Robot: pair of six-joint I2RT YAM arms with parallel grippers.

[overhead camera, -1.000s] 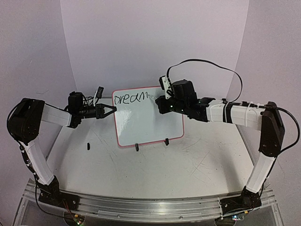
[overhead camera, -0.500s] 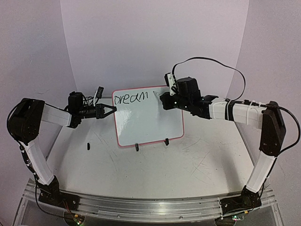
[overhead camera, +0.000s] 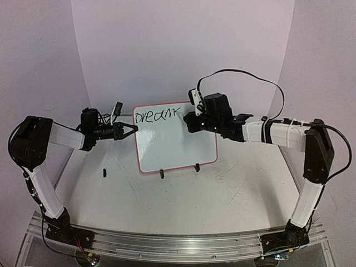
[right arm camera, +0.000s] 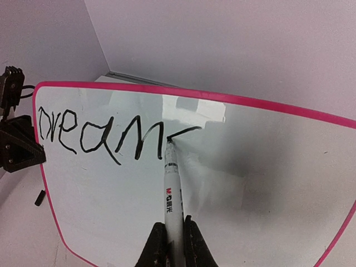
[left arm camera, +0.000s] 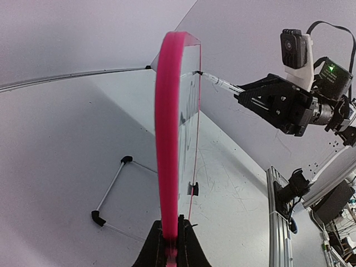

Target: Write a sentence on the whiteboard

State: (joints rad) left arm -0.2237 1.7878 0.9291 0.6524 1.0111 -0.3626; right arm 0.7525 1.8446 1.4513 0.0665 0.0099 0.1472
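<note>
**Marker back on the board, next letter begun**

The right gripper (right arm camera: 173, 236) is clamped tight on a white marker (right arm camera: 171, 189), whose tip touches the whiteboard (right arm camera: 267, 183) just right of the "m". Half a second ago that gripper stood off to the right. It has now come back, and a fresh stroke runs from the tip, so the sentence (right arm camera: 89, 136) is gaining the letter after "dream" (most of it is unwritten). The right forearm reaches left, nearly level. The left gripper (left arm camera: 168, 245) pinches the board's left frame edge, steadying it at the far middle of the table (overhead camera: 183, 194).
</note>
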